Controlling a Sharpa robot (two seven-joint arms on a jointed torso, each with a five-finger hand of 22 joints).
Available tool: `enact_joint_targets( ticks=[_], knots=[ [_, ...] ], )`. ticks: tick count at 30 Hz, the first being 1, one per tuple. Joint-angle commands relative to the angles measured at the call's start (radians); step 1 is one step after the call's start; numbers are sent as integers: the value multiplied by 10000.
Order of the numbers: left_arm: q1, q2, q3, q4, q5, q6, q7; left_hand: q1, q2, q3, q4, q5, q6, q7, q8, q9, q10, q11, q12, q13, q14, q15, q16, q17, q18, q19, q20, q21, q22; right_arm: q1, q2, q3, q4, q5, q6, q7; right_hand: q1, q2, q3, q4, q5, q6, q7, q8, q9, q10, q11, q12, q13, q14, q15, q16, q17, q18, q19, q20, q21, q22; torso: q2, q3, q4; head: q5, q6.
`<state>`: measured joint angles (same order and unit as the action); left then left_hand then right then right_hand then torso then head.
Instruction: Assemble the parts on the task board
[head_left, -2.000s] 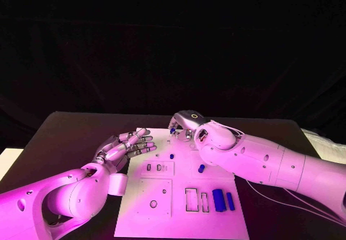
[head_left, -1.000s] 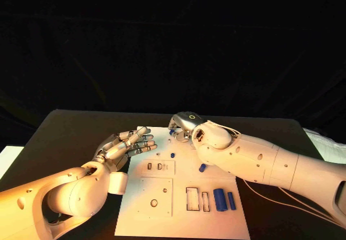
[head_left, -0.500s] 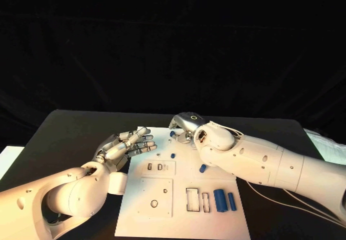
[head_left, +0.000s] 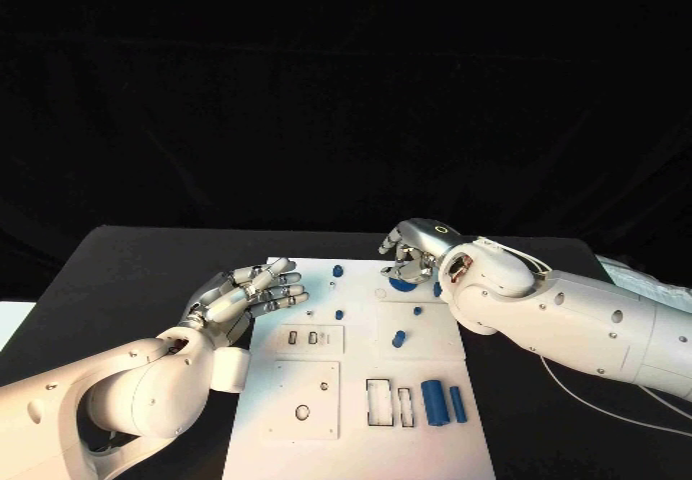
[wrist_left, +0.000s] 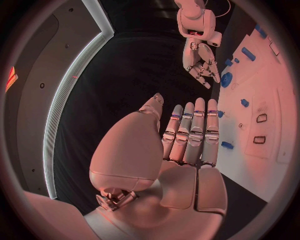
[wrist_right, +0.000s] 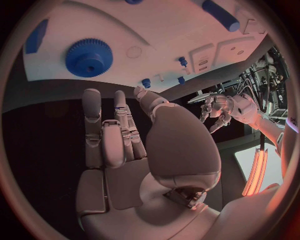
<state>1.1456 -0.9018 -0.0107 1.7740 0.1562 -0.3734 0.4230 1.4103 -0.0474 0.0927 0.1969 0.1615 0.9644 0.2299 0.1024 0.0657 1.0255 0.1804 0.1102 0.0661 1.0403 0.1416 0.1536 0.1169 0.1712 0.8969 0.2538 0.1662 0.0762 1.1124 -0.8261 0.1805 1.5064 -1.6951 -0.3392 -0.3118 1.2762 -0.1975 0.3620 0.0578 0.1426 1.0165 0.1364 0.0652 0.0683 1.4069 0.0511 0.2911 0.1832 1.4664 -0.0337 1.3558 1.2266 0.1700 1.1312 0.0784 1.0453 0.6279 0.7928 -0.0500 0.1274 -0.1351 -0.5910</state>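
Black table (head_left: 130, 260): your white task board (head_left: 361, 420) sits central. Right hand (head_left: 414, 252), fingers loosely apart and empty, has shifted rightward off the far edge, uncovering a blue gear (head_left: 402, 284). Left hand (head_left: 248, 290) stays spread, empty.

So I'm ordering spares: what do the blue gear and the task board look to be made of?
The blue gear looks like moulded or printed plastic: even matte blue, chunky teeth, no metallic shine. The task board looks like white plastic or painted sheet, flat and matte with clean cut-out slots. The pictures can't confirm either.
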Motion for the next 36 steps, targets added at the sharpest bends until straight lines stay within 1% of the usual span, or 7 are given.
enact_joint_targets(
  ticks=[1, 2, 3, 7, 11, 32, 36],
  knots=[
    [14, 33, 6, -28, 14, 223, 52, -10, 65, -23, -64, -29, -50, 47, -54, -12, -39, 28, -50, -12, 28, 28, -37, 14, 120, 77, 28, -66, -15, -35, -168, 7, 22, 1210, 590, -498, -13, -151, -835, 215, 342, -49, -201, 34, 29, 936, -252, 4033, 4133, 653, -139, 463, 632, -137, 414, -168, 359, 557, 21, 16, -97, 10, 33],
    [14, 37, 5, -40, 15, 225, 52, -11, 66, -23, -65, -28, -50, 46, -54, -12, -39, 27, -51, -12, 29, 28, -37, 14, 120, 78, 28, -67, -16, -41, -214, 8, 4, 1331, 662, -528, 302, -28, -1401, 338, 592, -100, -166, 70, 50, 621, -273, 5886, 6189, 679, -244, 725, 986, -261, 586, -104, 534, 824, 21, 21, -99, 11, 29],
    [13, 41, 5, -51, 15, 226, 53, -11, 66, -23, -65, -28, -50, 46, -54, -12, -39, 27, -51, -12, 29, 28, -37, 14, 120, 78, 28, -67, -16, -46, -249, 10, -17, 1429, 737, -556, 245, 84, -1801, 593, 670, -161, -183, 67, 52, 492, -155, 6965, 7387, 705, -135, 916, 1278, -228, 688, -168, 662, 1037, 21, 25, -99, 4, 32],
    [13, 53, 3, -87, 21, 225, 47, -12, 72, -25, -69, -28, -45, 42, -54, -10, -35, 25, -53, -11, 37, 26, -38, 16, 122, 83, 28, -68, -17, -59, -312, 12, -124, 1635, 997, -658, 536, 357, -2643, 1205, 808, -294, -78, 85, 67, 303, -97, 9107, 9839, 767, 30, 1283, 1842, -305, 885, -54, 976, 1513, 29, 19, -85, -20, 41],
    [12, 73, 2, -106, 26, 233, 44, -12, 72, -25, -69, -28, -45, 42, -54, -10, -35, 25, -53, -11, 37, 26, -38, 16, 122, 83, 28, -68, -17, -64, -294, 13, -321, 1718, 1185, -742, 827, 391, -3062, 1588, 868, -323, 18, 118, 84, 599, -30, 10543, 11473, 849, 70, 1600, 2372, -376, 1081, 17, 1297, 1983, 31, -3, -85, -35, 33],
    [9, 105, 2, -136, 29, 255, 38, -17, 81, -32, -76, -28, -35, 33, -54, -6, -24, 19, -55, -7, 53, 22, -38, 20, 124, 94, 27, -70, -19, -71, -150, 13, -643, 1759, 1409, -728, 1087, 738, -3097, 1815, 1223, 12, -44, 339, 162, 765, -56, 11087, 12159, 905, 74, 1800, 2725, -420, 1214, 16, 1580, 2381, 31, 0, -85, -45, -24],
    [9, 108, 2, -138, 29, 260, 30, -17, 84, -35, -82, -28, -31, 30, -56, -5, -20, 16, -58, -6, 59, 21, -41, 21, 125, 99, 26, -72, -20, -72, -152, 13, -635, 1755, 1409, -696, 1286, 1035, -2908, 1753, 1202, 258, -98, 441, 198, 792, -109, 11144, 12251, 912, 32, 1824, 2767, -425, 1227, -18, 1634, 2447, 32, 0, -77, -58, -42]
  ],
)
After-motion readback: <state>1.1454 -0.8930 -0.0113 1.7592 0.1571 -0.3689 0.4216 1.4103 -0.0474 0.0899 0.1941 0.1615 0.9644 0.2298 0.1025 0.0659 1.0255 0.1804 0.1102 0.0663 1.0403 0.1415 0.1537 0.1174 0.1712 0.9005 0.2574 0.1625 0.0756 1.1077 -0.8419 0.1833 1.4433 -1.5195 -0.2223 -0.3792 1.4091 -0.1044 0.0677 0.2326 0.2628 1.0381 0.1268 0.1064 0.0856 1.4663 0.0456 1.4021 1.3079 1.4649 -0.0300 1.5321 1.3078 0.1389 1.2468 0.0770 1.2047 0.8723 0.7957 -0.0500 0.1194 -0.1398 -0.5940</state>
